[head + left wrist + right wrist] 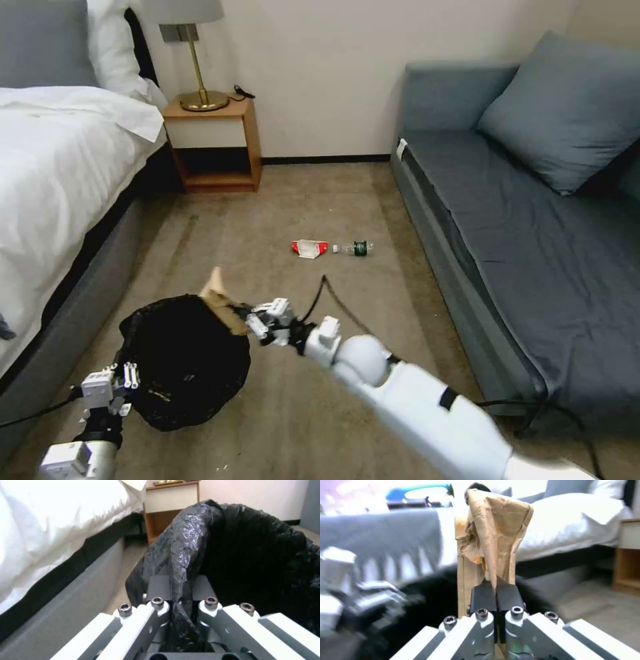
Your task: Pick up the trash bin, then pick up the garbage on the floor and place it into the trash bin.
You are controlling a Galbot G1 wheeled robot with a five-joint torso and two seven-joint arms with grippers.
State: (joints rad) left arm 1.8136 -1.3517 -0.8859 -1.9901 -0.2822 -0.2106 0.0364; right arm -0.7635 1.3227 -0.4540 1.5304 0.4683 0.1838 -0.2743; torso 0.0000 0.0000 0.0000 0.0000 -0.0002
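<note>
The trash bin (183, 360), lined with a crinkly black bag, hangs low at the left, held by its rim. My left gripper (127, 381) is shut on that bag-covered rim (181, 587). My right gripper (243, 319) is shut on a piece of crumpled brown paper (220, 297), holding it over the bin's far edge. In the right wrist view the brown paper (491, 540) stands up from the shut fingers (483, 596). Farther off on the carpet lie a red-and-white wrapper (309, 248) and a small clear bottle with a green label (357, 248).
A bed (53, 173) with white sheets runs along the left. A wooden nightstand (213, 143) with a brass lamp stands at the back wall. A grey sofa (520, 213) fills the right side. Open carpet lies between them.
</note>
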